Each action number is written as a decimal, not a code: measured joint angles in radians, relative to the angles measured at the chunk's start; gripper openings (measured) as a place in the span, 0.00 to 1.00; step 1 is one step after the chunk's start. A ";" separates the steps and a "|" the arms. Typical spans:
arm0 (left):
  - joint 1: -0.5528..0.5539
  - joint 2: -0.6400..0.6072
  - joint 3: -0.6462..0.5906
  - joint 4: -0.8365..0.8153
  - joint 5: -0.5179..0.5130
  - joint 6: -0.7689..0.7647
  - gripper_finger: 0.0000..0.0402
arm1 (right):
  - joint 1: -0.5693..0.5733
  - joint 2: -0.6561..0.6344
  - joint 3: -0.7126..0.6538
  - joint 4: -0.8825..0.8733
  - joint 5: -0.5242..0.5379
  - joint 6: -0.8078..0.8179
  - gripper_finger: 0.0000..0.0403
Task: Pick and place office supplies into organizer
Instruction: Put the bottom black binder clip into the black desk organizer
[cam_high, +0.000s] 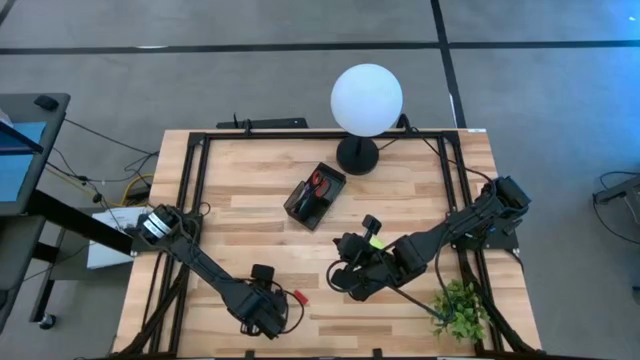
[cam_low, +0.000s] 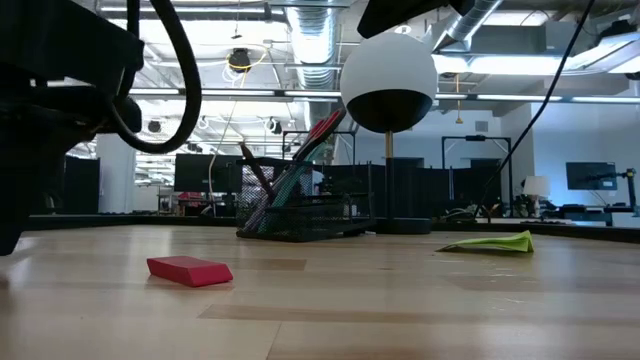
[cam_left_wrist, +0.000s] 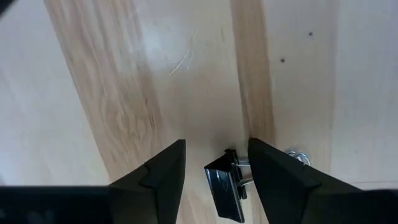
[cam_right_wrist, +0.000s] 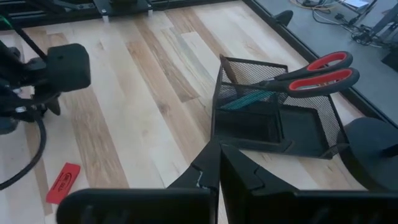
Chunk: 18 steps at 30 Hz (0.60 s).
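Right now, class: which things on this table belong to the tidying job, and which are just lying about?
Part of the job: organizer; red-handled scissors; binder clip between the left gripper fingers; red piece; lime-green sticky-note pad.

Just there: globe lamp; leafy plant.

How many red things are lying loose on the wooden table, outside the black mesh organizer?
1: a flat red eraser-like piece lies on the bare wood beside the left gripper. The red-handled scissors stand inside the organizer. Others may hide under the arms.
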<state>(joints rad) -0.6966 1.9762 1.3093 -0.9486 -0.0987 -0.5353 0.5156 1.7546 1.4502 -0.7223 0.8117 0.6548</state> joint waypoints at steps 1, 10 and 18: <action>0.001 0.002 0.016 -0.005 -0.011 0.017 0.43 | 0.000 0.000 0.000 -0.001 0.000 0.000 0.00; 0.043 0.000 0.133 -0.162 0.012 -0.049 0.43 | 0.000 0.000 0.000 -0.002 0.000 0.000 0.00; 0.000 -0.002 0.100 -0.195 0.117 -0.188 0.43 | 0.000 0.000 0.000 -0.006 -0.002 0.000 0.00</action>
<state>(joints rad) -0.6971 1.9743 1.4094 -1.1435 0.0184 -0.7234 0.5156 1.7550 1.4502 -0.7288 0.8101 0.6552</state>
